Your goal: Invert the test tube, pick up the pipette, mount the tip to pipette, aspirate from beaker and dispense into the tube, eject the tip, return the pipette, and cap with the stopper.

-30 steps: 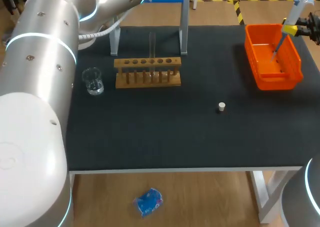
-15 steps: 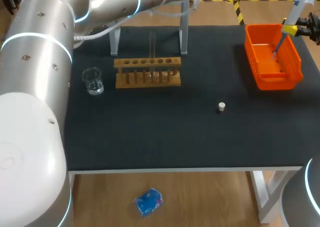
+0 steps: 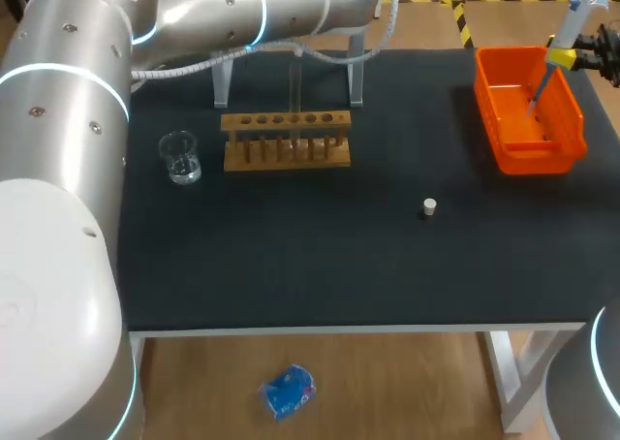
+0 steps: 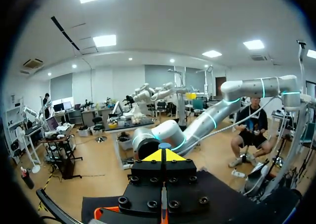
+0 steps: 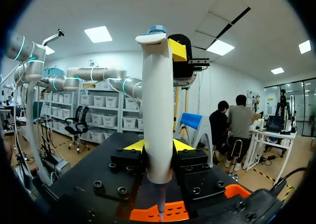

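My right gripper point(image 3: 563, 58) point(image 5: 158, 146) is shut on the white pipette point(image 3: 578, 9) point(image 5: 158, 86) with a blue top, held tilted at the table's far right. The pipette's thin lower end points down into the orange bin point(image 3: 557, 140) point(image 5: 173, 211). A clear test tube point(image 3: 294, 86) stands upright in the wooden rack point(image 3: 286, 141). The glass beaker point(image 3: 180, 157) sits left of the rack. A small white stopper point(image 3: 429, 205) lies on the black mat. My left arm point(image 3: 242, 14) reaches across the far edge; its gripper point(image 4: 167, 155) is shut on nothing and faces the room.
A grey metal stand point(image 3: 222, 77) rises just behind the rack. The black mat point(image 3: 320, 256) covers the table between rack, stopper and front edge. My left arm's large base fills the head view's left side.
My left arm has swung to the right along the table's far edge. The right arm and pipette have kept still.
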